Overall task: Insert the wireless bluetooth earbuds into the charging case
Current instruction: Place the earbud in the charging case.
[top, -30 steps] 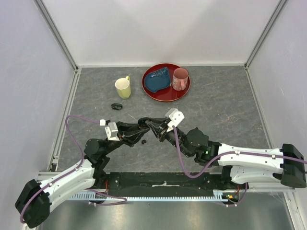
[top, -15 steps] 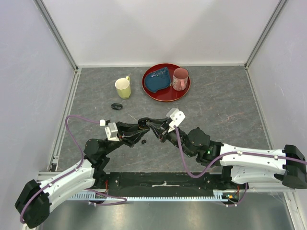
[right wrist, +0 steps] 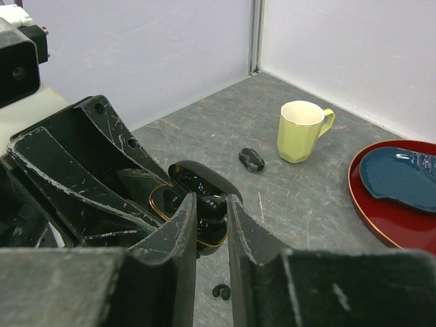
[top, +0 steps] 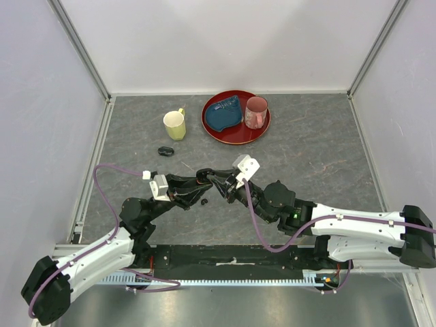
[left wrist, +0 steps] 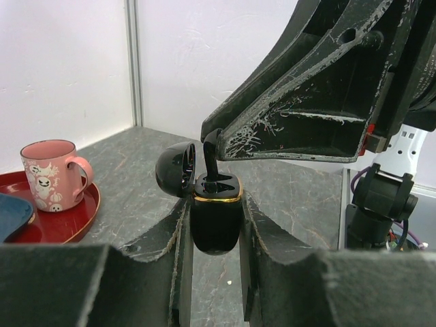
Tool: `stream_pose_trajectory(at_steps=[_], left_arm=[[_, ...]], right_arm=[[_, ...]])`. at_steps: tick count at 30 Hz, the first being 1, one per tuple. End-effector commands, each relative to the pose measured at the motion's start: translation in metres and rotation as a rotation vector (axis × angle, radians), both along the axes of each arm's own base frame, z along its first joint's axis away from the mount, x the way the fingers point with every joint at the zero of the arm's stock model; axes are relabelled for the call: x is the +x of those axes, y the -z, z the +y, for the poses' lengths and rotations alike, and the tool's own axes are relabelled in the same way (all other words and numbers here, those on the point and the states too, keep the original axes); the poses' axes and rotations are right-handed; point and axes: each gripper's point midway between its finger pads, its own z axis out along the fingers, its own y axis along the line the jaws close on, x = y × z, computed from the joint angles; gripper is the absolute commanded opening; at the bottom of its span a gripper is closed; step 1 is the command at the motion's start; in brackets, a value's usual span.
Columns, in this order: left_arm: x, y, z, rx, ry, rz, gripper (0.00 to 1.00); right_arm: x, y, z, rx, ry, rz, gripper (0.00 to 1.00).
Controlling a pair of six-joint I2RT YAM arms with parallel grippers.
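The black charging case [left wrist: 215,221], with a gold rim and its lid [left wrist: 174,170] swung open, is clamped upright in my left gripper [left wrist: 215,204]. My right gripper [right wrist: 212,212] is shut on one black earbud [right wrist: 213,203]. From the left wrist view, that earbud [left wrist: 210,153] hangs from the right gripper's fingertips with its stem reaching down into a slot of the case. A second earbud [right wrist: 221,291] lies loose on the table below the grippers, also seen from above [top: 204,201]. Both grippers meet at mid-table [top: 206,177].
A closed black oval case [top: 164,150] lies left of centre. Behind it stands a yellow mug [top: 175,125]. A red tray [top: 266,126] at the back holds a blue dish [top: 223,114] and a pink mug [top: 255,112]. White walls enclose the table.
My right gripper has edged slightly left toward the case with the earbud. The left gripper and case have stayed put.
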Motion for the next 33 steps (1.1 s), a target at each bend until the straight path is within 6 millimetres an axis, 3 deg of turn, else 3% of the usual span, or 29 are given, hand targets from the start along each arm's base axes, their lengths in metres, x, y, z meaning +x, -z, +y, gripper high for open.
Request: stream_pose_trajectory(at_steps=[1, 15, 21, 33], left_arm=[[-0.005, -0.038, 0.011, -0.103, -0.028, -0.105, 0.02], [-0.001, -0.046, 0.016, -0.127, -0.071, -0.134, 0.02], [-0.001, -0.049, 0.019, -0.14, -0.085, -0.142, 0.02], [0.002, -0.052, 0.023, -0.153, -0.114, -0.153, 0.02]], right_arm=[[-0.008, 0.016, 0.007, -0.078, -0.044, 0.026, 0.0], [-0.007, 0.018, 0.014, -0.089, -0.039, 0.065, 0.0], [0.002, 0.014, 0.011, -0.094, 0.025, 0.089, 0.0], [-0.005, 0.02, 0.014, -0.117, -0.011, 0.12, 0.03]])
